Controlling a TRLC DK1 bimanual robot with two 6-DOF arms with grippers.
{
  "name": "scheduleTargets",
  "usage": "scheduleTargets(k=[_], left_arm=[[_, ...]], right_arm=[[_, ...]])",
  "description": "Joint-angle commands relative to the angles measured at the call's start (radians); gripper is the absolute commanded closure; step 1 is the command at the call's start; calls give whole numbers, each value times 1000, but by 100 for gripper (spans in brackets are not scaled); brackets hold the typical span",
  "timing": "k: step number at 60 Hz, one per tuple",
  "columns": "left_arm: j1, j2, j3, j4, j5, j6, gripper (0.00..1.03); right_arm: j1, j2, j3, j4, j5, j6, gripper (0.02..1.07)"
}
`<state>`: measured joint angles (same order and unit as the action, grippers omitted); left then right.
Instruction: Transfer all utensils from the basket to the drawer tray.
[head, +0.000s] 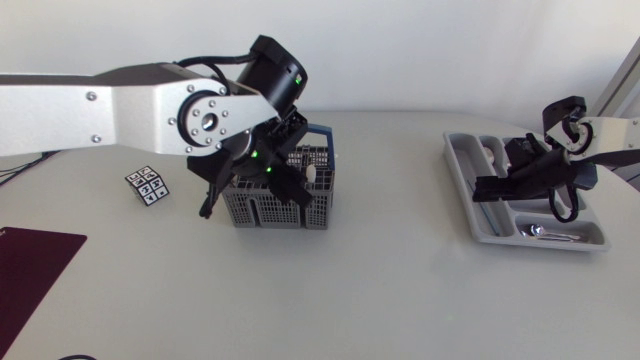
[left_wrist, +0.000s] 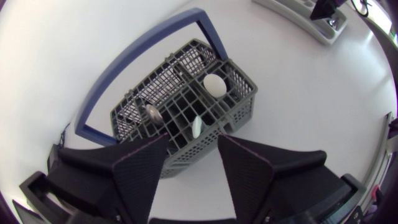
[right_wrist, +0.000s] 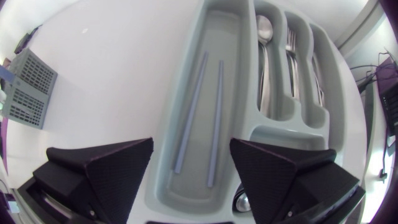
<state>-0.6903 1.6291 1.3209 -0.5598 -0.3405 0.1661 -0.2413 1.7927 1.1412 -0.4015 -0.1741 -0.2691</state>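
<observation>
My left claw (left_wrist: 193, 142) is released, its fingers spread wide with nothing between them, and it hangs over the near wall of the grey basket (left_wrist: 244, 107). Just ahead of the fingertips a pale utensil end (left_wrist: 196, 126) stands in a near cell. Further ahead are a metal spoon (left_wrist: 151, 112) on one side and a white round-headed spoon (left_wrist: 214, 84) on the other. The basket's blue handle (left_wrist: 90, 132) arches beyond them. My left arm (head: 120, 105) comes in level over the table and bends down at the wrist, so the claw points steeply down into the basket.

My right claw (right_wrist: 191, 142) is also released and empty, above the long compartment of the drawer tray (right_wrist: 230, 31). Two bluish chopsticks (right_wrist: 190, 112) lie side by side, slightly apart, under and ahead of its fingers. The narrower compartments beside it hold spoons (right_wrist: 266, 56) and forks (right_wrist: 292, 59). My right arm (head: 610, 135) comes in low over the tray with its wrist tipped down.
</observation>
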Motion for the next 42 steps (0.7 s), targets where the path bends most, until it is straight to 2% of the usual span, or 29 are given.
scheduleTargets(k=[1,28,35,39,42], left_arm=[[-17,35,21,-14,-22,10,47],[-6,143,51,52,-86,24,47],[6,161,61,77,-86,24,60],[12,169,61,86,-86,24,61],[17,175,61,89,-86,24,67]], right_arm=[[36,-62,-40,-14,16,25,9],[223,-256,-139,-23,56,70,9],[263,-285,-161,-17,68,76,9],[272,-296,-170,-13,74,76,9],[277,-305,-175,-11,74,76,9]])
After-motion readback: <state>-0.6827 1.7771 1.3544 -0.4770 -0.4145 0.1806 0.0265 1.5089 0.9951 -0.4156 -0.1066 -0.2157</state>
